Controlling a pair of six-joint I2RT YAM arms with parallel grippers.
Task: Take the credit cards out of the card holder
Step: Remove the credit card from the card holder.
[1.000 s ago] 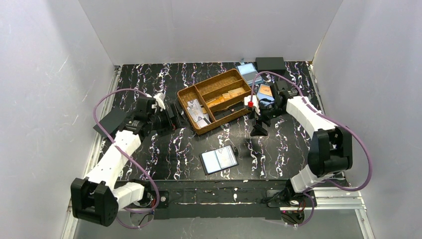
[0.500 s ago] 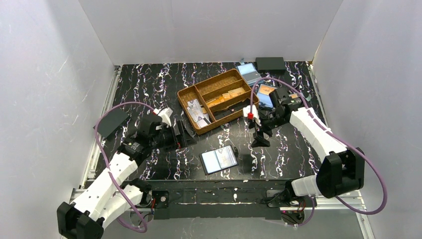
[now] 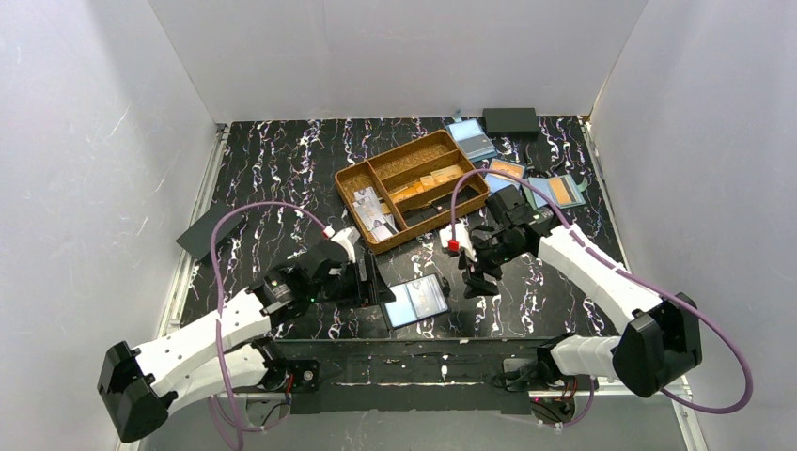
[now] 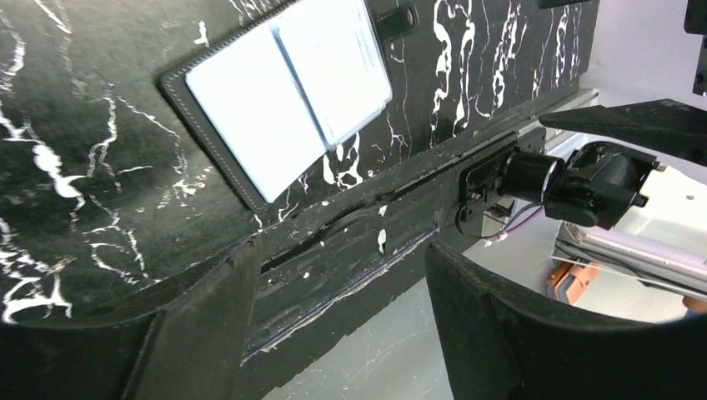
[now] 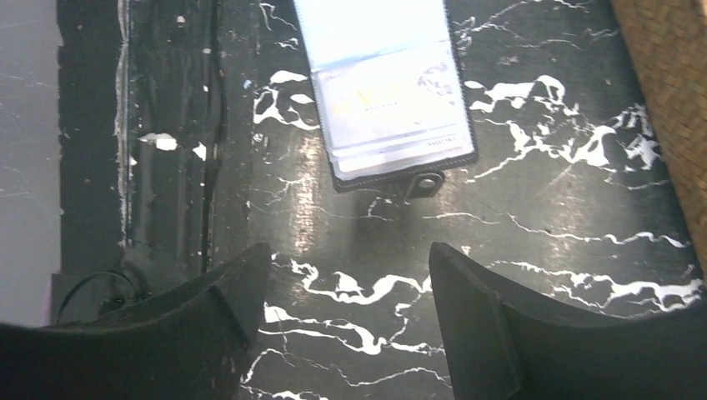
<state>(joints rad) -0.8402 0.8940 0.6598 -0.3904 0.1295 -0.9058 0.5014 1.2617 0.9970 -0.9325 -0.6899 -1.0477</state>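
Note:
The card holder (image 3: 414, 301) lies open and flat near the table's front edge, black with a light blue lining. It also shows in the left wrist view (image 4: 250, 125) and the right wrist view (image 5: 367, 25). Pale credit cards (image 3: 429, 297) sit in its right half, stacked in the pocket next to the snap tab (image 5: 390, 117), (image 4: 333, 67). My left gripper (image 3: 373, 282) is open and empty just left of the holder (image 4: 342, 258). My right gripper (image 3: 477, 274) is open and empty just right of it, above the table (image 5: 350, 254).
A brown wicker tray (image 3: 359, 187) with several compartments holds orange-tan and printed cards behind the holder. Blue holders with orange cards (image 3: 504, 171) (image 3: 562, 191), another blue holder (image 3: 470, 139) and a black box (image 3: 510, 119) lie at the back right. A flat black piece (image 3: 209, 232) lies at the left.
Both arms have come in toward the open card holder: the left gripper moved right and forward, the right gripper moved left and forward. The holder has not moved.

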